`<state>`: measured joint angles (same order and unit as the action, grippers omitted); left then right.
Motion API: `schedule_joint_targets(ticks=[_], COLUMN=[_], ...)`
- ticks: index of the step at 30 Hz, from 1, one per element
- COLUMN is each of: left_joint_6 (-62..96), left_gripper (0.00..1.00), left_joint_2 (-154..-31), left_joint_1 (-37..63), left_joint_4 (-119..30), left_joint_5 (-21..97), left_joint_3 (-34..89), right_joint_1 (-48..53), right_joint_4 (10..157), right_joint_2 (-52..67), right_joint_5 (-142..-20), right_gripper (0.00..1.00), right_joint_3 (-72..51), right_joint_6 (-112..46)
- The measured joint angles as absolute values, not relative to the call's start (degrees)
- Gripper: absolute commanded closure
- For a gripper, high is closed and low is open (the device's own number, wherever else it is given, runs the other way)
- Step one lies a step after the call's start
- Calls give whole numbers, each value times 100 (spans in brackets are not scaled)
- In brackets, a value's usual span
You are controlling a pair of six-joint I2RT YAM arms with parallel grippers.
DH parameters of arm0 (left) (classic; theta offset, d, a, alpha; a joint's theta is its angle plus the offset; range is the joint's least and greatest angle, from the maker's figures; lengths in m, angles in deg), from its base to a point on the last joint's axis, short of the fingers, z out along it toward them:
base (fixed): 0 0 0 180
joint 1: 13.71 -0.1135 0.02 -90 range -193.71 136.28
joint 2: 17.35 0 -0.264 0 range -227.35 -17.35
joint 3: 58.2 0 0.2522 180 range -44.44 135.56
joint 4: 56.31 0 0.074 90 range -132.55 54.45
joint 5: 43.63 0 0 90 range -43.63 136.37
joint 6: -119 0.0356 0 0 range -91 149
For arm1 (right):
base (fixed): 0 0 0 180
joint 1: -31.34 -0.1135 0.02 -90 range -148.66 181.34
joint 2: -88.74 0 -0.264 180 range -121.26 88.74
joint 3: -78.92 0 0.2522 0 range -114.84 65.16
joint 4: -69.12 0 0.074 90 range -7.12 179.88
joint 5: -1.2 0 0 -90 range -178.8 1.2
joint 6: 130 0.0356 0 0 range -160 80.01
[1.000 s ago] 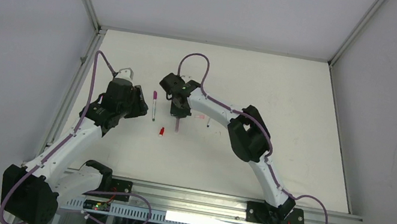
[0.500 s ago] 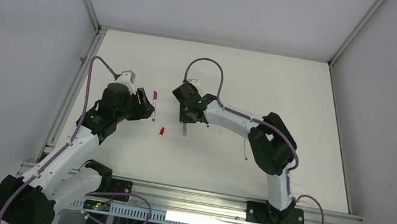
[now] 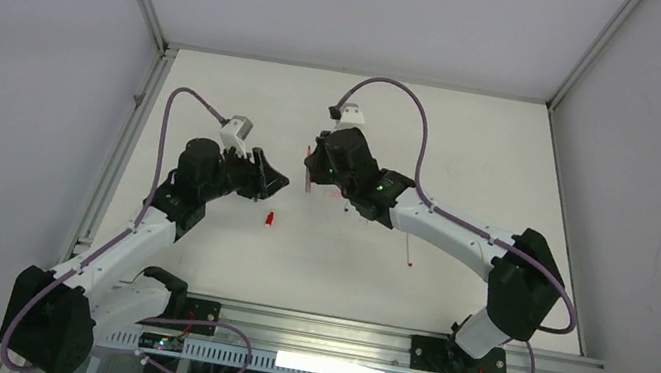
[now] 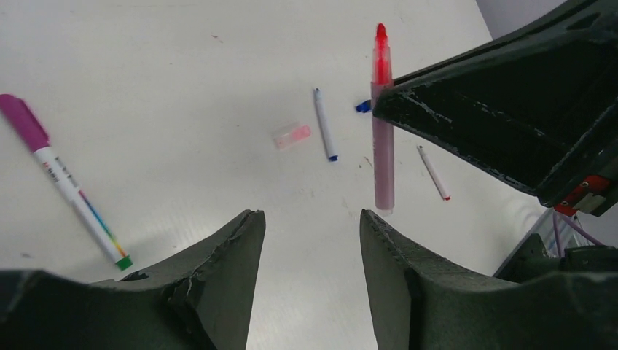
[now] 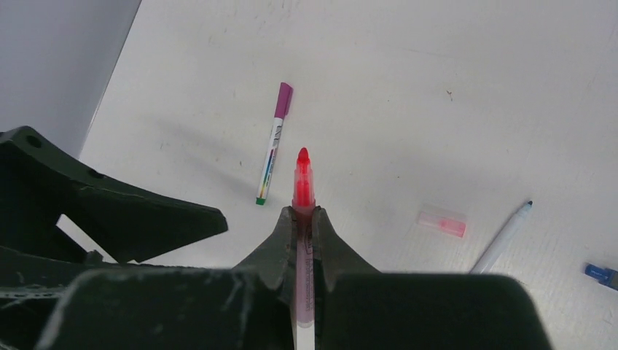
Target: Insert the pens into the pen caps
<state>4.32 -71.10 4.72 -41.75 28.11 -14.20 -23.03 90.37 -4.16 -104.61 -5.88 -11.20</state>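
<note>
Shows the right hand [image 5: 304, 219] clamped on the red-pink pen [image 5: 303, 182], with the barrel pinched between both fingers and the bare red tip projecting beyond them. Holds that pen clear of the desk [image 3: 473, 160], near its middle, between the two hands in the top view. Shows the left hand [image 3: 272, 178] with jaws parted and nothing between them, facing the right hand across a small gap.

Leaves the other task items lying flat on the desk:
- a white pen with purple cap [image 4: 65, 186], on the left hand's side
- a pale pink cap [image 4: 291, 135]
- just beside it, a white pen with blue tip [image 4: 324, 124]
- a blue cap [image 4: 362, 107] near that pen, partly hidden behind the held pen in the left wrist view
- a thin pen with red tip [image 4: 433, 173], farther toward the right arm

Places a red cap [image 3: 269, 220] alone, nearer the arm bases, below the gap between the hands.
</note>
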Motion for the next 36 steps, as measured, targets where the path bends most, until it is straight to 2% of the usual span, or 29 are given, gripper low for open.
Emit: schedule_joint_targets(ticks=[9, 20, 23, 33, 36], left_joint_6=[429, 346, 281, 161, 150], left_gripper=[46, 47, 53, 83, 95], left_joint_2=[-7843, -8524, -8564, -8564, -8564], left_joint_1=[1377, 1486, 1519, 1523, 1523], left_joint_4=[-5122, -5762, -5915, -6228, -6256], left_joint_5=[2695, 2695, 2704, 2704, 2695], left_joint_3=[-1423, -1423, -1425, -1442, -1455], right_joint_1=[-2303, -2303, -2303, -2303, -2303], right_joint_4=[8731, 8451, 8359, 8234, 8232], right_joint_2=[-257, 139, 139, 139, 137], right_joint_5=[-10466, -10464, -10431, -10339, -10339], right_gripper=[100, 100, 100, 100, 100], right_joint_3=[-193, 76, 166, 227, 227], right_joint_6=[-1122, -1043, -941, -783, -775])
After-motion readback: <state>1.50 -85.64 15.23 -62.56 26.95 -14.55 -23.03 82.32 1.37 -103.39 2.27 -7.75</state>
